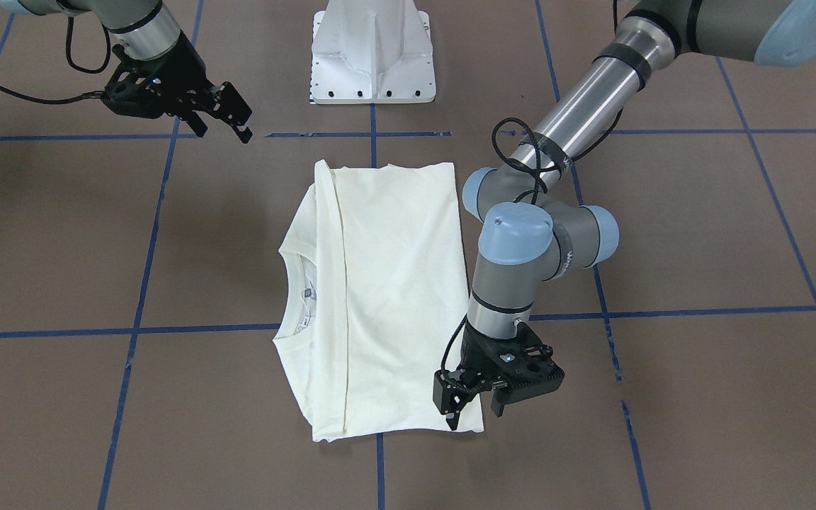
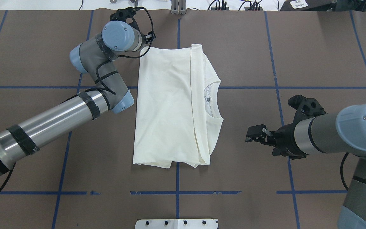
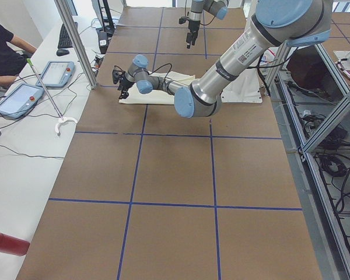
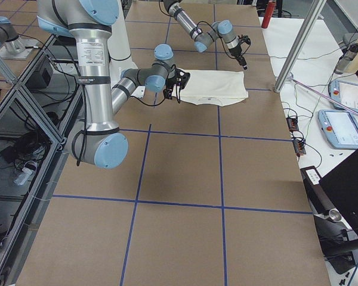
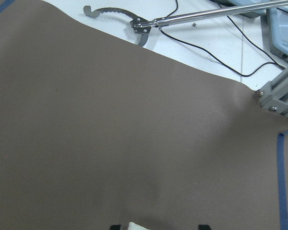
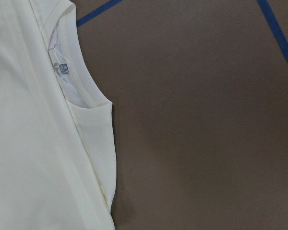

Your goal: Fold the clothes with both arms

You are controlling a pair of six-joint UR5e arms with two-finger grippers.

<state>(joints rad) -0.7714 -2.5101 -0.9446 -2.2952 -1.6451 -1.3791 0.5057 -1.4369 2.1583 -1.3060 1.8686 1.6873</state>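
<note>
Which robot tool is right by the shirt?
The left tool, low at the shirt's corner. The right tool hangs apart from it, over the table.

Left arm enters the overhead view from 8 o'clock. Its forearm runs toward 2 o'clock and the wrist bends up toward 12. Left gripper points down at a slant, low at the surface, with its fingers apart. Right arm comes in from 4 o'clock with the wrist roughly level. Right gripper is aimed toward 9 o'clock, raised off the surface, fingers apart.
</note>
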